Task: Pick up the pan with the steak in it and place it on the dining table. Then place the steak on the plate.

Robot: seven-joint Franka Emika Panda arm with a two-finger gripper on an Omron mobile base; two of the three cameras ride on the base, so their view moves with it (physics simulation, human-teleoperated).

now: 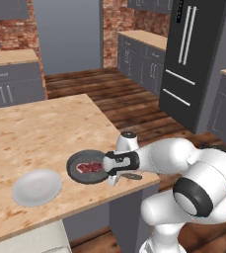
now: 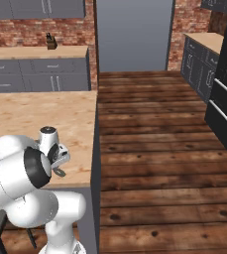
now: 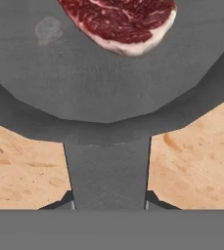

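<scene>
At the table's near edge: your gripper (image 1: 112, 173) sits low over the pan's handle (image 3: 107, 171), a fingertip (image 3: 155, 200) on each side, clamped on it.
Pan (image 1: 86, 167): resting on the dining table (image 1: 40, 133).
Steak (image 1: 90, 167): inside the pan.
Plate (image 1: 37, 187): just left of the pan.

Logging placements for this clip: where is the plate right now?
In the left base view the plate lies on the dining table near its front edge, just left of the pan, apart from it.
</scene>
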